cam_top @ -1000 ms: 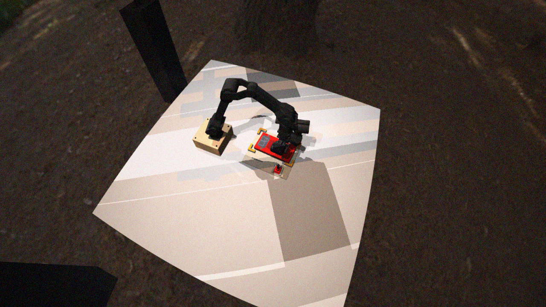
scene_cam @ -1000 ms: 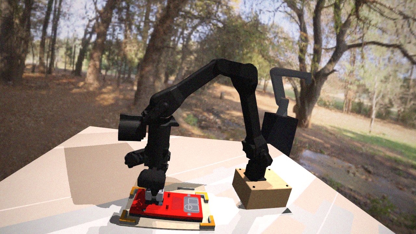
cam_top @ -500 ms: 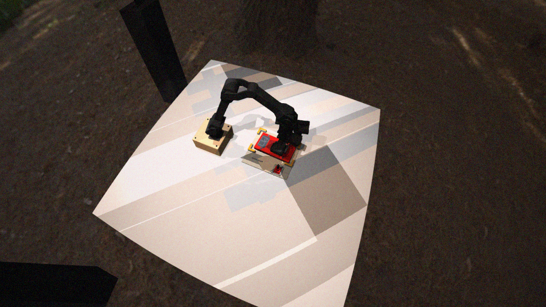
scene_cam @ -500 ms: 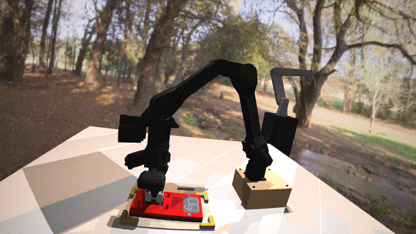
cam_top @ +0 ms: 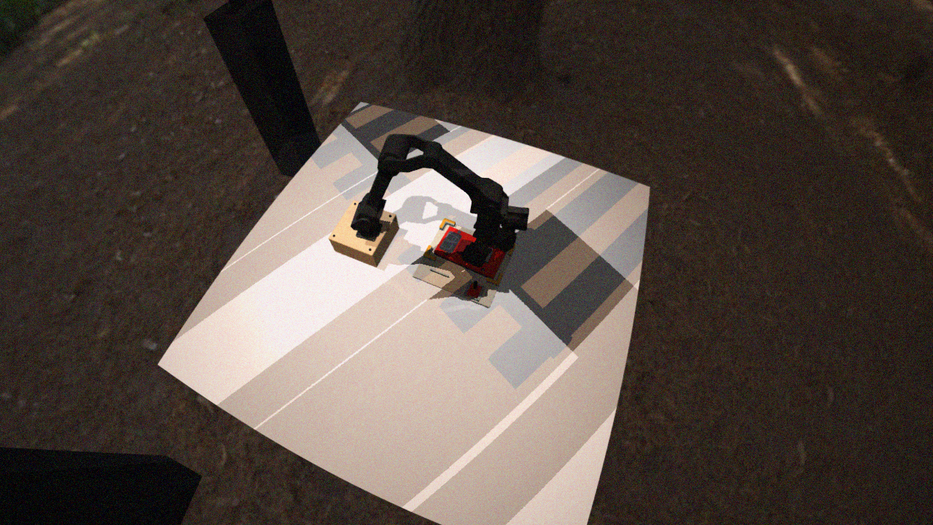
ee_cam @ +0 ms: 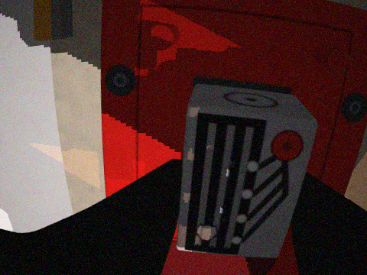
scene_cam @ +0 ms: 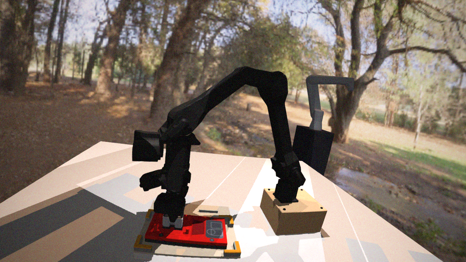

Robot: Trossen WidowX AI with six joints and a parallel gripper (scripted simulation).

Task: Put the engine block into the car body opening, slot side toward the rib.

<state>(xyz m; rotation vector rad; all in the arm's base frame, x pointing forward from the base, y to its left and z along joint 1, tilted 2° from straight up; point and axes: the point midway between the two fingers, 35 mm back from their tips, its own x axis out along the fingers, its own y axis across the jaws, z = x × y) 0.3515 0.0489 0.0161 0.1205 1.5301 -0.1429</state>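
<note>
The red car body lies flat on a tan board between orange corner brackets. My gripper points straight down over the end of the car body away from its grey window panel. It is shut on the grey engine block, which has black stripes and a red round mark on its striped side. The block sits a little tilted over the dark recessed part of the body. Its lower end is hidden, so I cannot tell how deep it sits.
The arm's wooden base block stands beside the board. Orange brackets frame the car body. A small red piece stands on the board's near strip. A dark post stands at the table's edge.
</note>
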